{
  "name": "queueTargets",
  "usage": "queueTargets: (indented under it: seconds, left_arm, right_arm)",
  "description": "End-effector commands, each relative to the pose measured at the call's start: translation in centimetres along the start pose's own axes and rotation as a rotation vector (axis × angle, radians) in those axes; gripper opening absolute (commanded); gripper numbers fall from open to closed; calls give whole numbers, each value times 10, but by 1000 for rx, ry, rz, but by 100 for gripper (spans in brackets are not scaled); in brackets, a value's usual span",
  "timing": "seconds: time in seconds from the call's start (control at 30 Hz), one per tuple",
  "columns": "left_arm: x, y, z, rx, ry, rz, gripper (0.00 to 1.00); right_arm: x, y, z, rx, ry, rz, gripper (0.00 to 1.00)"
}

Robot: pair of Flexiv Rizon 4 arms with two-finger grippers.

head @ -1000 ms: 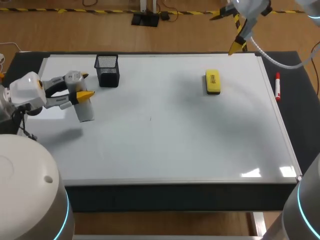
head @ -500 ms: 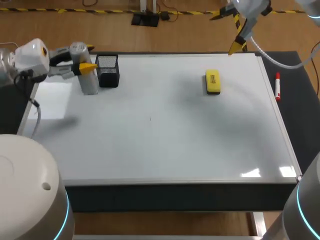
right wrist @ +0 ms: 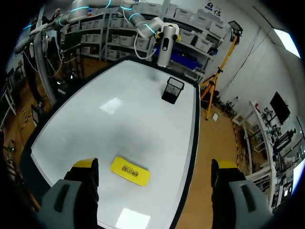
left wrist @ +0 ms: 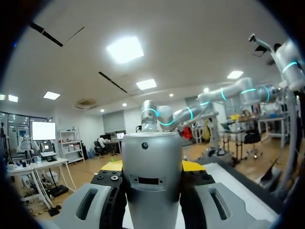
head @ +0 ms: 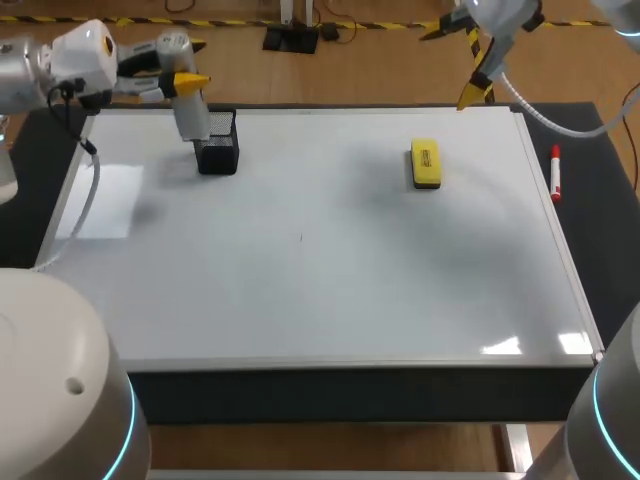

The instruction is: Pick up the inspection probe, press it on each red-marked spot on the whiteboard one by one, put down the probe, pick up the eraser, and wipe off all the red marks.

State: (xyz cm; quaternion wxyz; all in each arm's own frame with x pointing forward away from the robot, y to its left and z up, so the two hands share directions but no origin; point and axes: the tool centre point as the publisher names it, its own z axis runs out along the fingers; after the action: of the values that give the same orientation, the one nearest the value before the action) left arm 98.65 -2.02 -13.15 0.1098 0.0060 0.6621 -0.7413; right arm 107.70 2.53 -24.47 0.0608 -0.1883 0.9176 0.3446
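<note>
The left gripper point(head: 192, 62) squeezes the grey inspection probe point(head: 192, 115) in the upper left, right by the black mesh cup point(head: 218, 152). The right gripper point(head: 448, 66) hangs wide open, upper right. The yellow eraser point(head: 426, 164) lies on the whiteboard point(head: 320, 290) below it.

Silver-grey cylindrical probe point(left wrist: 151, 181): smooth, satin metallic finish. Broad white whiteboard point(head: 330, 290): glossy, reflective. Square black pen holder point(head: 218, 150): wire mesh. Yellow block eraser point(head: 425, 163): matt.

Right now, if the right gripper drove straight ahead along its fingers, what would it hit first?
Probably the yellow eraser, which lies on the whiteboard ahead of the open right gripper, roughly in line with the gap between its fingers. Nothing else shows in between, though depth is hard to judge.
</note>
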Motion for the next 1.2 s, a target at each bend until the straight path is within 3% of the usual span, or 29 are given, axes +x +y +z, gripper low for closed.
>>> queueTargets:
  seconds: [0.03,0.57,1.2]
  left_arm:
    - [-20,4,4,10,101,-14,0]
    - [-70,36,16,32,127,-68,0]
    - [-97,64,12,26,133,-101,0]
  right_arm:
    - [-1,0,-1,5,4,0,100]
    - [-1,0,-1,5,4,0,100]
    - [-1,0,-1,5,4,0,100]
